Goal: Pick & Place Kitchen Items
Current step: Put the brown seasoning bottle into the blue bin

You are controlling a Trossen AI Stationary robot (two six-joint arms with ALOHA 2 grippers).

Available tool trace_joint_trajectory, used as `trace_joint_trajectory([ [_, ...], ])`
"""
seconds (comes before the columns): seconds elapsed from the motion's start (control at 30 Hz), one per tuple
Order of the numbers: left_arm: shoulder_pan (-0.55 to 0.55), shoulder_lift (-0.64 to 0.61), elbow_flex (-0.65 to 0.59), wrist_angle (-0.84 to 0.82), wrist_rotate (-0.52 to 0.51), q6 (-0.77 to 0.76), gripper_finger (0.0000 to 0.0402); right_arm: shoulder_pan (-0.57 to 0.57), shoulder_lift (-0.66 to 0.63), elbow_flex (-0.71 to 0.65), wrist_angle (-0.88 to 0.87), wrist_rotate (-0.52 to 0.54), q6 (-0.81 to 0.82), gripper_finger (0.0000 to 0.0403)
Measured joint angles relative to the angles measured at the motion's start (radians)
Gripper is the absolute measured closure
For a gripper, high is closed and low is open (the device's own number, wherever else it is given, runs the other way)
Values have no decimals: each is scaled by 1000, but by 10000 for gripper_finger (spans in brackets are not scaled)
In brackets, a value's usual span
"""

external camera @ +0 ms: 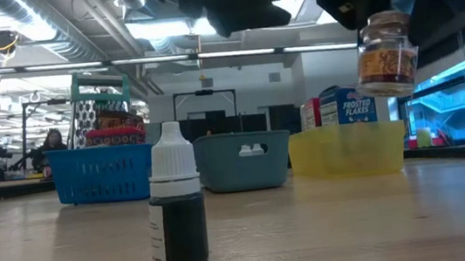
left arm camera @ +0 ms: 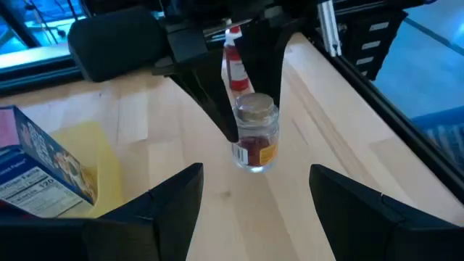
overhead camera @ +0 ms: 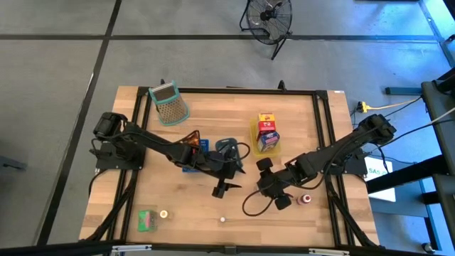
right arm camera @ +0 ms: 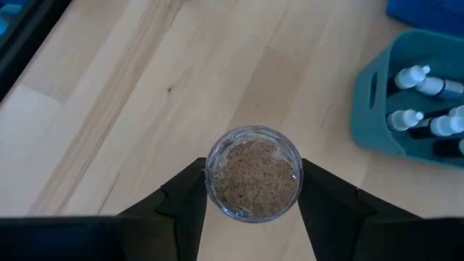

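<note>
fingers [right arm camera: 181,199] around small jar [right arm camera: 254,174]

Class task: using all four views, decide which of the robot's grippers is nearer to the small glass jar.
Right. The right gripper has the small jar clamped between its jaws, lifted off the table. The left gripper is open, facing the jar from a short way off without touching it.
</note>
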Motion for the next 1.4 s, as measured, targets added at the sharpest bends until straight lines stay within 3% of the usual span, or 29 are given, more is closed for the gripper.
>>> trace_joint_trajectory([
  [0.33,-12,3,0,-2,-6,2,153,0,0,42,-23,0,-21,217],
  [0.63,-11,81,0,-7,-6,-40,153,-5,0,56,-24,8,-21,217],
  [1.4,10,147,0,210,-32,-113,153,-61,0,56,-20,18,-81,217],
])
